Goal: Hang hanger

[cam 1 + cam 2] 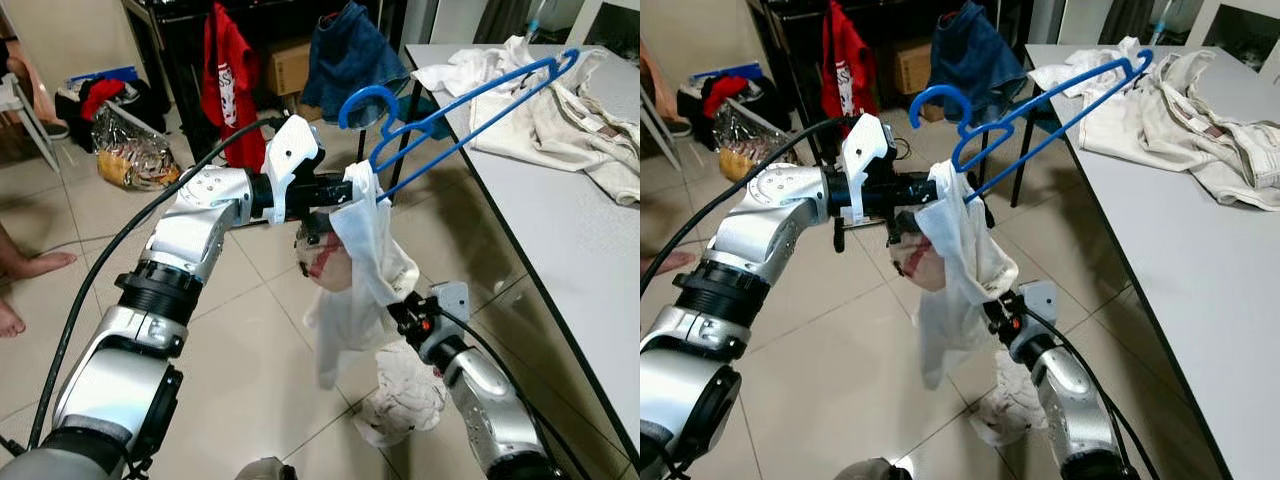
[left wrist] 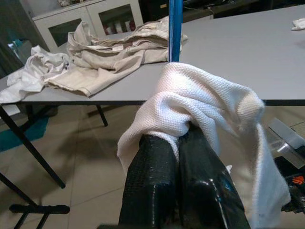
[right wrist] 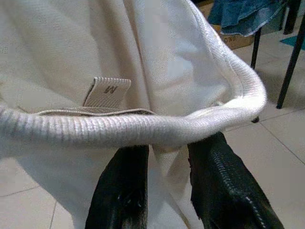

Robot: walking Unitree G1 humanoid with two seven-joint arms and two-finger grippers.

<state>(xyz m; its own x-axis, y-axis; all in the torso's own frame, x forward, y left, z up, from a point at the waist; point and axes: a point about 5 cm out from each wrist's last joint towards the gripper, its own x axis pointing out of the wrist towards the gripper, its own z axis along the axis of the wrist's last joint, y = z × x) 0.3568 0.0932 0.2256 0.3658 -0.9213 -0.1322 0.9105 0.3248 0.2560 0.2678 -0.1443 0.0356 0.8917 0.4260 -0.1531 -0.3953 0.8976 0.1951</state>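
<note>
Right gripper (image 3: 164, 191) jaws pinch the shirt (image 1: 365, 260) collar; left gripper (image 2: 178, 186) jaws clench shirt against the blue hanger (image 1: 460, 105). You're mid-dressing; next, thread the collar over the hanger.

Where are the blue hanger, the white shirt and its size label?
blue hanger (image 1: 372, 97): left eye view, on its hook.
white shirt (image 1: 362, 260): left eye view, on the hanging fabric.
size label (image 3: 107, 91): right wrist view, label middle.
</note>
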